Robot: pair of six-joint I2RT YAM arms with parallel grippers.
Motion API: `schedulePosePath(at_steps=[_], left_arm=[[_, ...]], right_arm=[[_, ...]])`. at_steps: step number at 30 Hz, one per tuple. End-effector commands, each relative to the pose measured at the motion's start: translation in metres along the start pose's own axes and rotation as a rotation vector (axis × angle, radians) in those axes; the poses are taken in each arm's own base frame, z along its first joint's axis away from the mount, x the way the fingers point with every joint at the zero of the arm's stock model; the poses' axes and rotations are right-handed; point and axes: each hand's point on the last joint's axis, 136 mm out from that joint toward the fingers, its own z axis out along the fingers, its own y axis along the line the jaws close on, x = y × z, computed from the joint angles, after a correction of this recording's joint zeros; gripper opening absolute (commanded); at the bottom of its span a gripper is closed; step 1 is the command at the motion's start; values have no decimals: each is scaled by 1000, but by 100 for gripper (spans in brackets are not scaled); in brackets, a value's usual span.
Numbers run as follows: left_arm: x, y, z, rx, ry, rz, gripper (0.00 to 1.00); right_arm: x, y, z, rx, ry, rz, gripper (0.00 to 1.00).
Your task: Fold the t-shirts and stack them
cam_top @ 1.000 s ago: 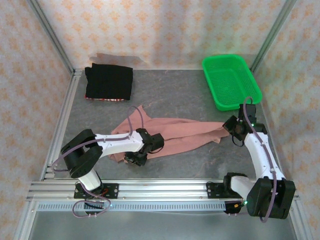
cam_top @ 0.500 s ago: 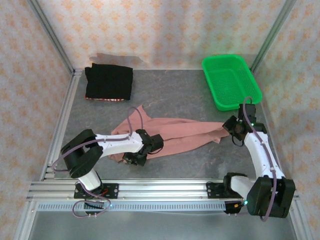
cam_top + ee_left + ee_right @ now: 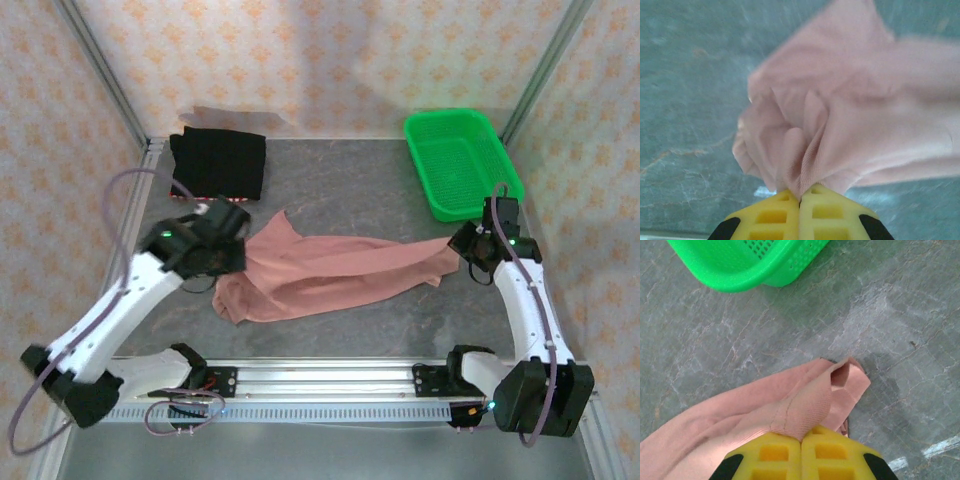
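Between each arm's fingers [image 3: 772,220], pink shirt [image 3: 330,270].

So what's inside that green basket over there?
Only the green basket's own mesh floor shows from above; nothing lies in it. The right arm overlaps its near right corner, so that small patch is covered and cannot be checked.

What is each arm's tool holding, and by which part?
Both are shut on the pink t-shirt: the left tool pinches bunched cloth at its left end, the right tool pinches the edge at its right end.
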Motion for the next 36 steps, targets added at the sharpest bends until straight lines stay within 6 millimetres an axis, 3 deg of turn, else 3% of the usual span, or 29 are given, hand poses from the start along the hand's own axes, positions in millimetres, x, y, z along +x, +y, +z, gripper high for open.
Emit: schedulePosePath(at_steps=[1, 7, 16, 18, 21, 28, 33, 36], left_arm=[[-11, 27, -30, -5, -44, -83, 0], [-33, 35, -44, 48, -123, -200, 0], [-43, 22, -25, 122, -104, -262, 0], [-49, 18, -27, 149, -112, -272, 0], [-65, 10, -41, 189, -146, -270, 0], [-120, 2, -103, 287, -320, -294, 0], [-154, 6, -157, 316, -444, -273, 0], [-166, 7, -174, 342, -478, -263, 0]], right_arm=[[16, 2, -13, -27, 56, -30, 0], [51, -7, -14, -45, 144, -18, 0], [50, -3, -19, -42, 176, -11, 0], [36, 8, -28, -81, 127, -26, 0], [6, 41, -53, -187, 68, -68, 0], [-76, 125, -131, -436, -87, -118, 0], [-126, 162, -176, -526, -206, -121, 0], [-142, 172, -193, -549, -256, -115, 0]])
